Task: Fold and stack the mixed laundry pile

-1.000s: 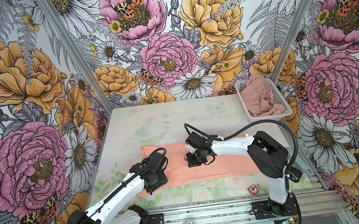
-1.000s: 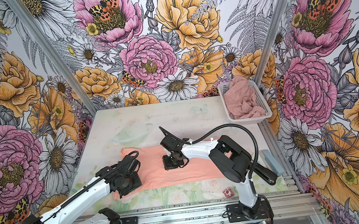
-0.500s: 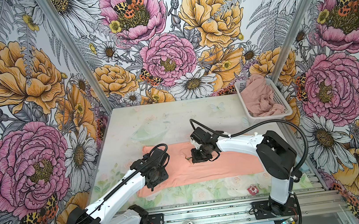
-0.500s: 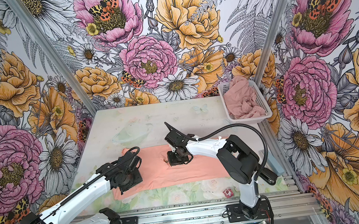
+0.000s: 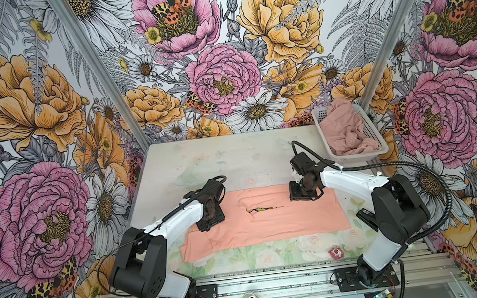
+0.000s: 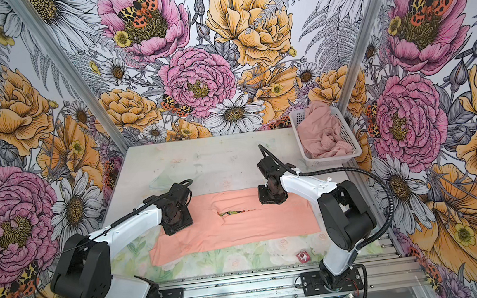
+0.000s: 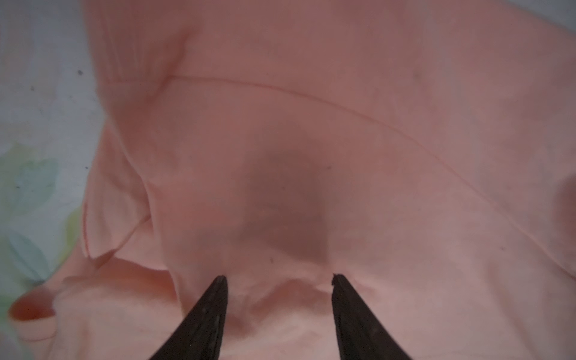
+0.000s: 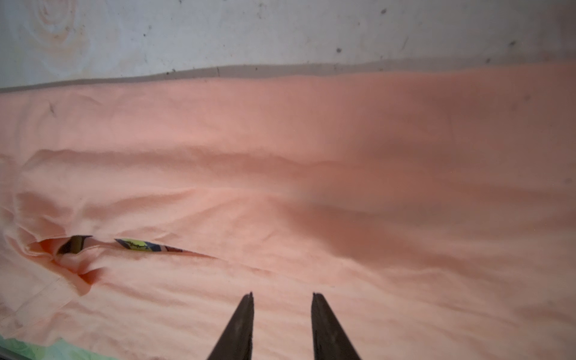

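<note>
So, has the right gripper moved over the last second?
Yes. In a top view the right gripper has shifted rightward over the peach T-shirt, ending nearer the white basket.

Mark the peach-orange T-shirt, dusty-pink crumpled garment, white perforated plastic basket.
peach-orange T-shirt (image 5: 270, 222): in a top view, flat lower panel.
dusty-pink crumpled garment (image 5: 342, 131): in a top view, heap's middle.
white perforated plastic basket (image 5: 370, 129): in a top view, right wall.

Peach-orange T-shirt (image 5: 270, 225), dusty-pink garment (image 5: 340, 132), white perforated basket (image 5: 370, 128), floral walls (image 5: 222, 75)
</note>
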Robot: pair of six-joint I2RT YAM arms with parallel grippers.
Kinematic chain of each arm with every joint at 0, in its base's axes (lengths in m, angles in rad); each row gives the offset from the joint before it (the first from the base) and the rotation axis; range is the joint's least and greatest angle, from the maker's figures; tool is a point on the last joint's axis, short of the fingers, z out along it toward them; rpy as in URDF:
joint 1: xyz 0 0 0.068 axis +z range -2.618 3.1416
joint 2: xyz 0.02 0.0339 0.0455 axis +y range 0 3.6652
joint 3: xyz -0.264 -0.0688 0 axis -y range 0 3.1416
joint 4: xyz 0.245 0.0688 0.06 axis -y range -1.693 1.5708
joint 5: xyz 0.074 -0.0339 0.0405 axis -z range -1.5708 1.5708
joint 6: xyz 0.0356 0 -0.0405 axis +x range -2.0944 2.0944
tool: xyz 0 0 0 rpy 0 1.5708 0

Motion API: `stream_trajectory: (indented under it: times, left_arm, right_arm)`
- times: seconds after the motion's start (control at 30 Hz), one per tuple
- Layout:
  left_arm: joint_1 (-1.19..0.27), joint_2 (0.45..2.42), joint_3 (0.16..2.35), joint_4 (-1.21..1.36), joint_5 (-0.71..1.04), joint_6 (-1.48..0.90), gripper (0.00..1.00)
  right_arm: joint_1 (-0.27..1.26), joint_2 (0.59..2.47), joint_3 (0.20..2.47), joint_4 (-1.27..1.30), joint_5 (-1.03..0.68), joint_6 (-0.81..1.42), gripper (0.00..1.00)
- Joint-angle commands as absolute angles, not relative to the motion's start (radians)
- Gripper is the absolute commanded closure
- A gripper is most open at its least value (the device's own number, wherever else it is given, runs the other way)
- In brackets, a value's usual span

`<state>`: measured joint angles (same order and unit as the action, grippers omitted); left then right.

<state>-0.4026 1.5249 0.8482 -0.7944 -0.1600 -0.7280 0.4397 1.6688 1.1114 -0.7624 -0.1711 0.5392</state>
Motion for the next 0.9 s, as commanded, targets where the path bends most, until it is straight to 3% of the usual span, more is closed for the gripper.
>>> stream_trajectory:
  times: [0.0,0.33,0.57,0.87]
  left_arm:
    - [-0.353,1.622,0.881,-0.715,-0.157,-0.646,0.46]
    - [-0.261,1.948,1.235,-0.808,-0.261,-0.381,0.50]
    - [-0.267,2.184,1.593,-0.917,-0.335,-0.245,0.50]
    - [-0.321,2.625,2.364,-1.153,-0.414,-0.055,0.50]
  right_arm:
    - [0.424,1.636,1.102,-0.769,-0.141,0.511,0.66]
    - [0.287,1.590,1.084,-0.779,-0.104,0.473,0.65]
    - [0.228,1.675,1.127,-0.790,-0.050,0.398,0.63]
    - [0.224,1.752,1.141,-0.794,0.002,0.358,0.62]
